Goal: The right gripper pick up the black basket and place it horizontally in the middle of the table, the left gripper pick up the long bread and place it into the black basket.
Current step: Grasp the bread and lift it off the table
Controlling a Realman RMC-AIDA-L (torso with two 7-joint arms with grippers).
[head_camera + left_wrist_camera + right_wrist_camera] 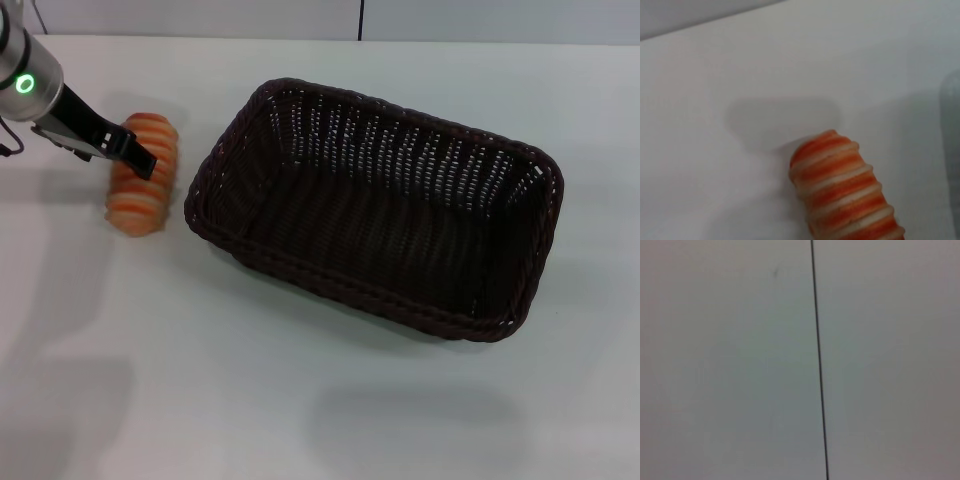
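The black basket (380, 205) stands empty on the white table (300, 400), right of the middle, its long side running from upper left to lower right. The long bread (143, 190) lies on the table to the left of the basket, a short gap from its rim. My left gripper (133, 152) reaches in from the upper left and sits over the far half of the bread. In the left wrist view the bread (845, 190) shows close up on the table, with the gripper's shadow beside it. The right gripper is out of view.
The table's far edge meets a grey wall (200, 15) at the back. The right wrist view shows only a plain grey surface with a thin dark vertical line (819, 360).
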